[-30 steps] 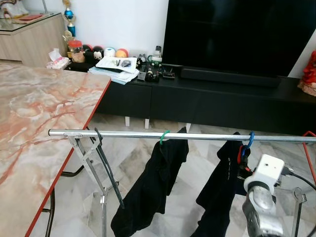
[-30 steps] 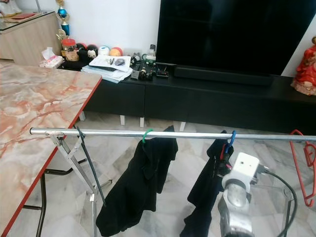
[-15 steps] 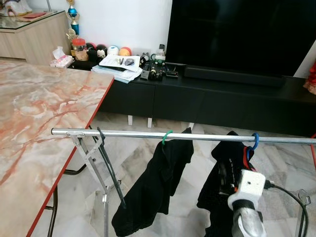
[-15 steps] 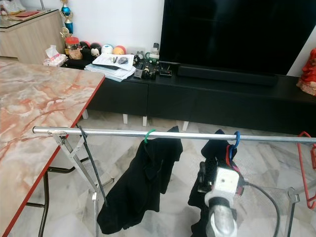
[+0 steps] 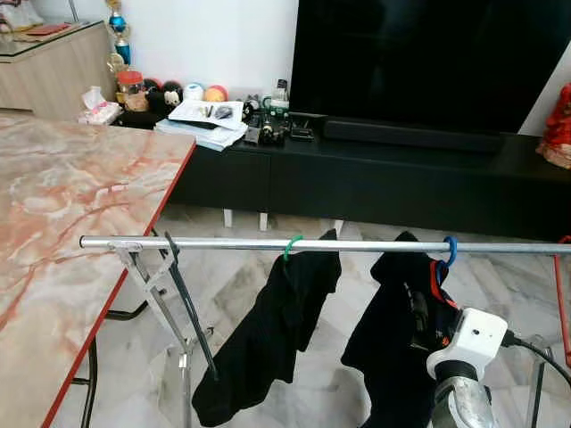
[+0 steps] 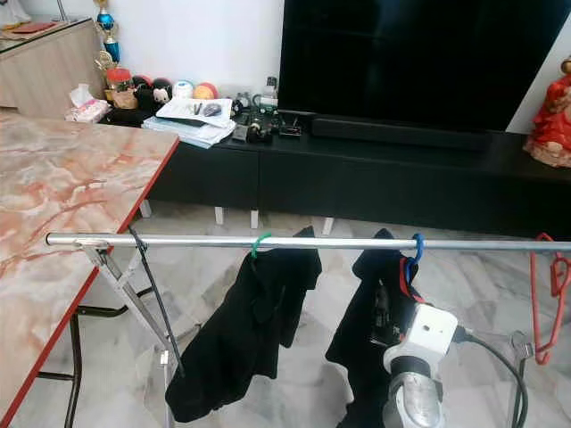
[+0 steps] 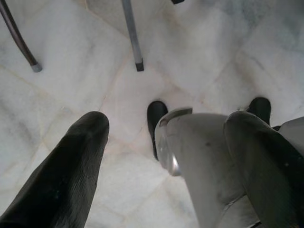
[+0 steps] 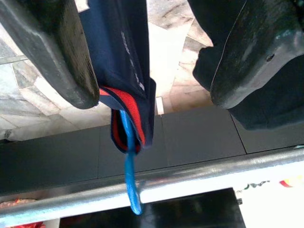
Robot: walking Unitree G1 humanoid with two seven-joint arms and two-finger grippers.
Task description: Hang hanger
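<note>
A silver rail [image 5: 223,242] runs across in front of me. A blue hanger [image 8: 129,180] is hooked over it, carrying a dark garment [image 5: 388,330] with a red collar. My right gripper [image 8: 152,95] is just below that hook with its fingers [image 5: 417,312] open on either side of the garment's collar, not pressing on it. Further left, a green hanger [image 5: 293,246] holds a black garment [image 5: 268,343]. A bare red hanger [image 6: 546,285] hangs at the rail's right end. My left gripper [image 7: 167,122] hangs open over the floor.
A marble table with a red edge [image 5: 71,196] stands close on the left. The rack's folding legs [image 5: 161,294] sit under the rail's left end. A black TV console [image 5: 401,178] with clutter and a large screen lies beyond on the tiled floor.
The view has shifted a little. My right wrist moved left under the blue hanger and then back right. The blue hook has stayed on the rail.
</note>
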